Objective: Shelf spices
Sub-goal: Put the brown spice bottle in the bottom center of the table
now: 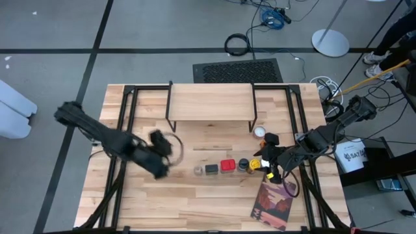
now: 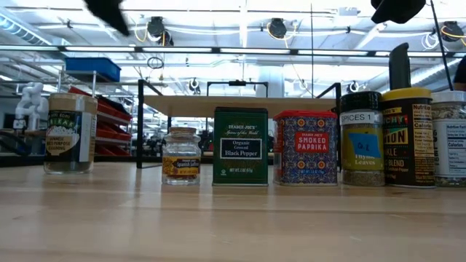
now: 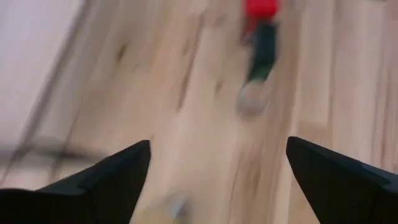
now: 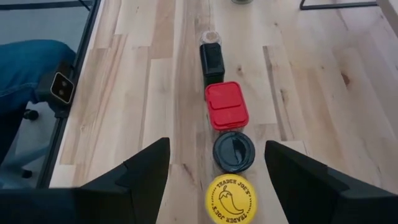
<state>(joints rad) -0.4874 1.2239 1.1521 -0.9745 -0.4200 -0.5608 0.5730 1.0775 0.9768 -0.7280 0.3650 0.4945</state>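
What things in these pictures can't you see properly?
- Left gripper: smeared by motion in the high view.
- Black pepper tin: blurred in the left wrist view; label unreadable.
- Rightmost white-labelled jar: cut off by the low view's edge.
- Shelf: its legs are partly hidden behind the spices in the low view.

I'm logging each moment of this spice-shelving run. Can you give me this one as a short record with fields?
row on table: small clear jar, black pepper tin, red-lidded paprika tin, black-capped jar, yellow-capped jar
apart from row: white-capped jar by the shelf's leg
shelf: plank top bare, nothing shelved yet
left pincer: open, empty, left of the row
right pincer: open, above the yellow-capped end of the row
book: flat near the table's front edge
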